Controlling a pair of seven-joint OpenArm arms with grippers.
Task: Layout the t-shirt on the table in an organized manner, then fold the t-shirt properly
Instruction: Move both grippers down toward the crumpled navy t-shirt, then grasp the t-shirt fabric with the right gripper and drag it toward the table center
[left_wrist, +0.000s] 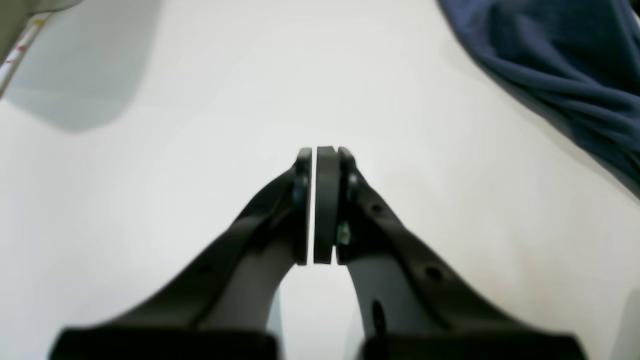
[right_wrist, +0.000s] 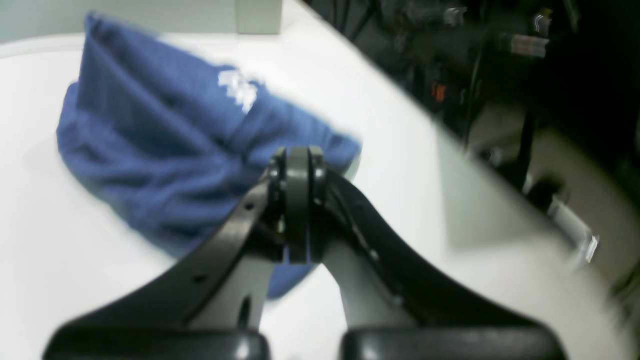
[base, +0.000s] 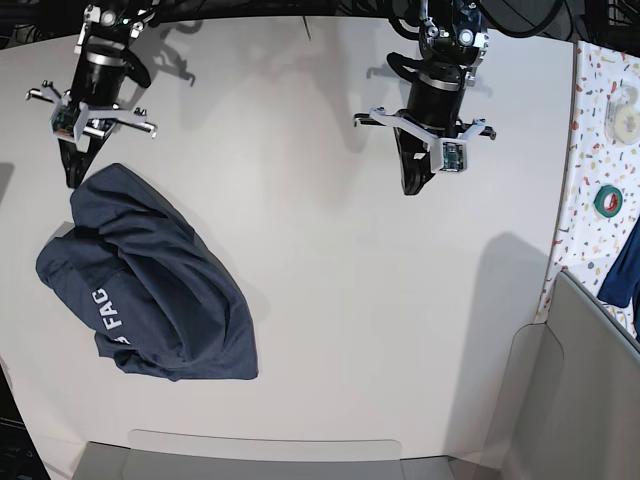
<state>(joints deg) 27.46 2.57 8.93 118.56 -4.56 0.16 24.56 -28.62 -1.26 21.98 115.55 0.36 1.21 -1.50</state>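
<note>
We see the left gripper (left_wrist: 318, 155) w/ jaws pressed together, just a thin sliver of light between the pads, nothing clamped. It hangs over bare table (left_wrist: 200, 125). From its wrist cam the t-shirt (left_wrist: 560, 65) sits ahead and off to its right, well apart from the tips; only a rumpled navy edge shows at the frame's corner.

The right gripper (right_wrist: 297, 155) is clenched too, pads flush, holding nothing as far as we can tell. In its wrist view the t-shirt (right_wrist: 165, 145) lies directly ahead of and under the fingertips, bunched in a heap w/ a bit of white lettering on top. The view is blurred, but the tips don't touch the cloth; they hover well above it.

In the base view the right gripper (base: 74, 178) points down just beside the upper-left edge of the t-shirt (base: 150, 280), which is a crumpled mound w/ white letters along its near-left side, not laid flat. The left gripper (base: 412, 185) hangs over the table (base: 330, 300) well away from the shirt, w/ a wide stretch of white top between them.

Beyond the left gripper's outer side runs a speckled strip (base: 600, 130) carrying two tape rolls, one pale (base: 625, 109) and one green (base: 609, 200).
</note>
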